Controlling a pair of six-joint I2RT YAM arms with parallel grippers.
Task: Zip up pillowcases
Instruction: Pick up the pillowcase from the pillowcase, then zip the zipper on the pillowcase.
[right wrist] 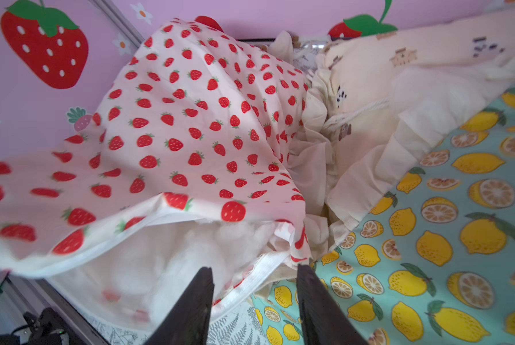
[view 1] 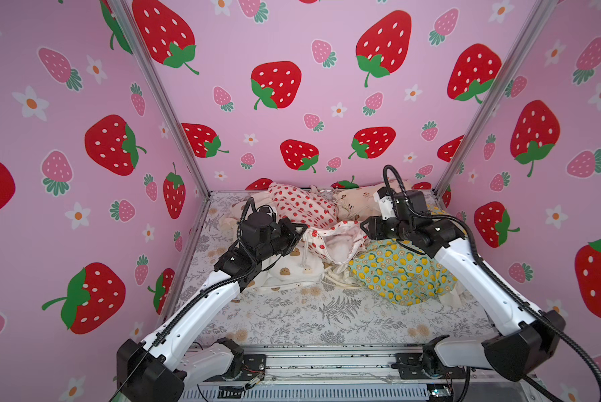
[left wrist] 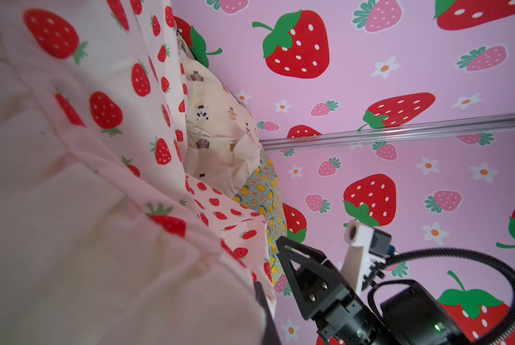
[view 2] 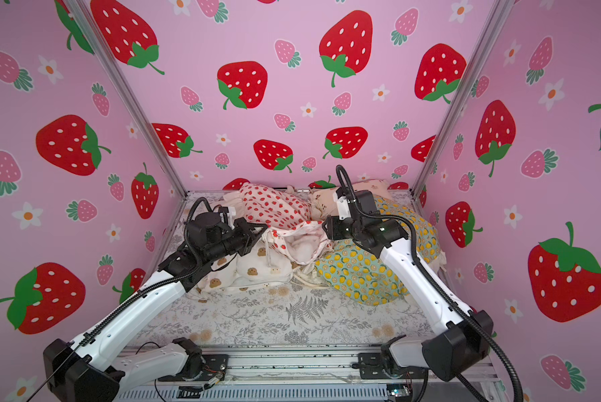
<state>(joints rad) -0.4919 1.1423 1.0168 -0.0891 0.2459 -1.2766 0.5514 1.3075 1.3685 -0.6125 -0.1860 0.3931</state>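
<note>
Near the middle of the grey fern-print sheet, the puffy white fabric pillowcase with red strawberries lies among the three others. Its mouth is open toward the front, so the zip is not yet closed, and the soft white filling can be seen inside. The left gripper is closed tightly on the left side of this mouth, and the cloth looks stretched toward it. In the left wrist view this same fabric covers most of the picture. The right gripper stands at the right end of the mouth. Its two black fingers are partly apart, neither wide nor narrow. The white edge band of the mouth lies between the tips, but they do not pinch it.

The puffy mint fabric pillowcase with yellow lemons lies at the right side, under the right arm, and touches the open mouth. The cream fabric pillowcase with tiny bears is at the back, near the pink wall with printed strawberries, pressed beside the pillowcase with red strawberries. The white fabric pillowcase with brown cookies lies at the front left, just below the left gripper.
</note>
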